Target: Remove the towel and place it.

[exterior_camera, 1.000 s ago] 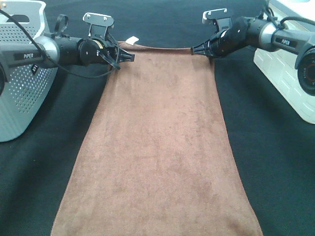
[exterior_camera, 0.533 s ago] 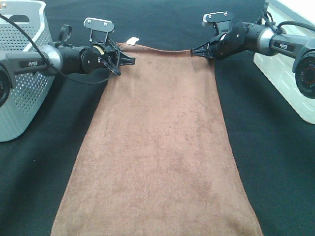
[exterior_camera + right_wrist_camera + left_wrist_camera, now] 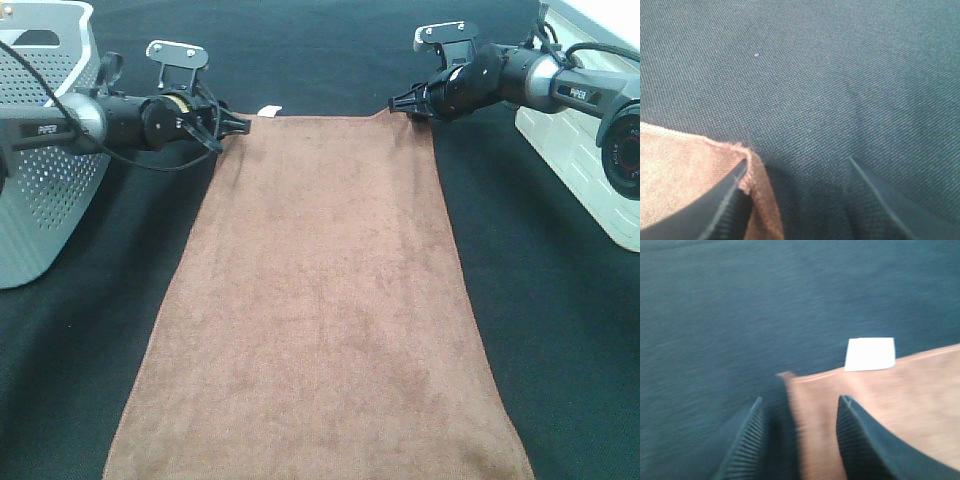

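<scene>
One towel (image 3: 320,300), brown, flat on dark tabletop (image 3: 560,330). Left pincer (image 3: 797,440) parted over far left corner, gripping nothing. Right pincer (image 3: 795,200) parted beside far right corner, empty.

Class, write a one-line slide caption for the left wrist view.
Open left pincer straddling the corner of the brown towel, its white tag lying on dark cloth.

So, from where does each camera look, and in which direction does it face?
Exterior high: mounted above, looking down on the towel, both arms, left gripper and right gripper.
Left wrist: on the left arm, facing the towel corner and white tag; open fingers show.
Right wrist: facing the other corner; open fingers show.
Shared: the towel's far edge.
</scene>
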`<action>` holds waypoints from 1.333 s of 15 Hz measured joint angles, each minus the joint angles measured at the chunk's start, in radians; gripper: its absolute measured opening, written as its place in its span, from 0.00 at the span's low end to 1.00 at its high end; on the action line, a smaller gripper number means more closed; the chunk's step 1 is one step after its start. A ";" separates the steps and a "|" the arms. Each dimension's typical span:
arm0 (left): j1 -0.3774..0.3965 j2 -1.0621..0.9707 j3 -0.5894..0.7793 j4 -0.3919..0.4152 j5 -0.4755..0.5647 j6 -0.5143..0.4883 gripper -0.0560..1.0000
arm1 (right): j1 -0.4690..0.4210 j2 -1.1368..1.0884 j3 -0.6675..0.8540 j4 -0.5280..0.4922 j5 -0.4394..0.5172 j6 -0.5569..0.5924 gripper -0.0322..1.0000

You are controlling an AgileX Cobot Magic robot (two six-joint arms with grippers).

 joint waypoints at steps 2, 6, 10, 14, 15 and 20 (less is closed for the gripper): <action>0.006 0.000 0.000 0.000 0.012 0.000 0.48 | -0.009 0.000 0.000 -0.001 0.000 0.002 0.57; 0.005 0.000 -0.001 0.000 0.033 0.000 0.54 | -0.024 0.000 0.000 0.000 0.028 0.026 0.69; 0.005 0.000 -0.007 0.000 0.091 0.000 0.72 | -0.009 0.000 0.000 0.007 0.157 0.026 0.74; 0.005 -0.027 -0.012 0.000 0.230 -0.002 0.73 | 0.009 -0.065 0.000 0.007 0.262 0.026 0.74; 0.005 -0.064 -0.012 0.000 0.322 -0.004 0.74 | 0.010 -0.087 0.000 0.007 0.279 0.026 0.74; 0.009 -0.386 -0.021 -0.034 0.854 -0.004 0.84 | 0.008 -0.380 0.000 -0.047 0.704 0.072 0.77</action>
